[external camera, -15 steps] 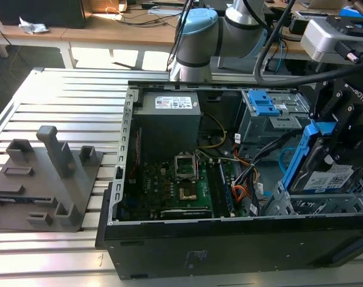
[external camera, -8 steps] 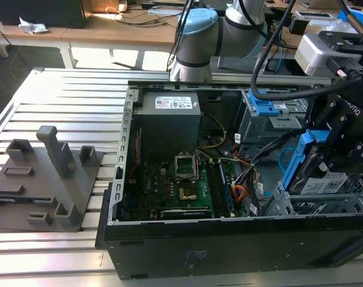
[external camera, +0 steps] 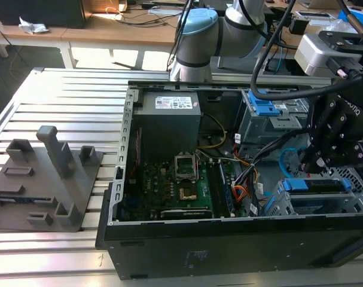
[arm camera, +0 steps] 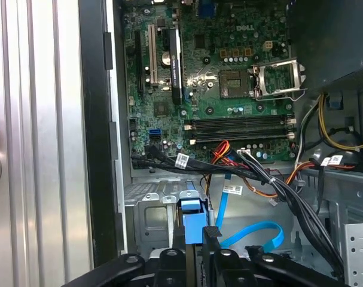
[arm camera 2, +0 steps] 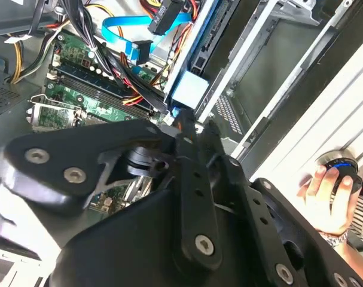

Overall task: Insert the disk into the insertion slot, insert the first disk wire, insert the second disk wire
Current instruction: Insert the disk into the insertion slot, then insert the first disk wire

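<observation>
— Where do we have the disk (external camera: 316, 185)?
— In the insertion slot (external camera: 281, 202), at the case's (external camera: 229, 245) near corner on the exterior view's right. We see its blue carrier; the grey body is hidden.
— And the gripper (arm camera: 194, 242)?
— Fingers nearly together, pinching the carrier's edge. In the second wrist view its own linkages hide the contact.
— The blue cable (arm camera: 253, 232)?
— It lies just beside the disk. We cannot tell where its ends go.

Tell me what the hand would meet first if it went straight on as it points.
Probably the disk, its blue carrier right before the hand in the first wrist view; contact is unclear.
</observation>
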### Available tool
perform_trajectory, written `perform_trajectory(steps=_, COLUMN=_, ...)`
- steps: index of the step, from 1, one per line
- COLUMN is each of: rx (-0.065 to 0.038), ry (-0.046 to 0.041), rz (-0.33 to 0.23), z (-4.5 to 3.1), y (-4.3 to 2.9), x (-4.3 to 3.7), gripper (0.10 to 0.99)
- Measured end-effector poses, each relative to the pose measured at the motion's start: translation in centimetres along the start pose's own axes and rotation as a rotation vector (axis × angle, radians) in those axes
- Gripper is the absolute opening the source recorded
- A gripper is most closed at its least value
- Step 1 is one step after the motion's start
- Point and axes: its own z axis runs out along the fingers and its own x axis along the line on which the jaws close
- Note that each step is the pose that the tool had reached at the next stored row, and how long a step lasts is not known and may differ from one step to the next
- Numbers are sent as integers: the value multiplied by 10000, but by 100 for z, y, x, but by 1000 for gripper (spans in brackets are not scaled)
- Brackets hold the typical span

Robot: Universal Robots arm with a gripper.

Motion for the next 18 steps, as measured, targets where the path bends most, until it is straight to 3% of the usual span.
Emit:
perform_trajectory(steps=3, rx=0, ry=5, rz=0, z=0, y=0, x=0, gripper=118)
perform_trajectory(steps=4, rx=0, ry=6, rz=0, z=0, y=0, x=0, gripper=106)
perform_trajectory(steps=15, rx=1, ry=29, rz=1, z=0, y=0, x=0, gripper=106)
perform_trajectory(steps=16, rx=2, ry=29, rz=1, z=0, y=-13, x=-2, gripper=106)
perform_trajectory(steps=18, rx=-4, ry=31, rz=1, z=-4, y=-125, x=-19, gripper=106)
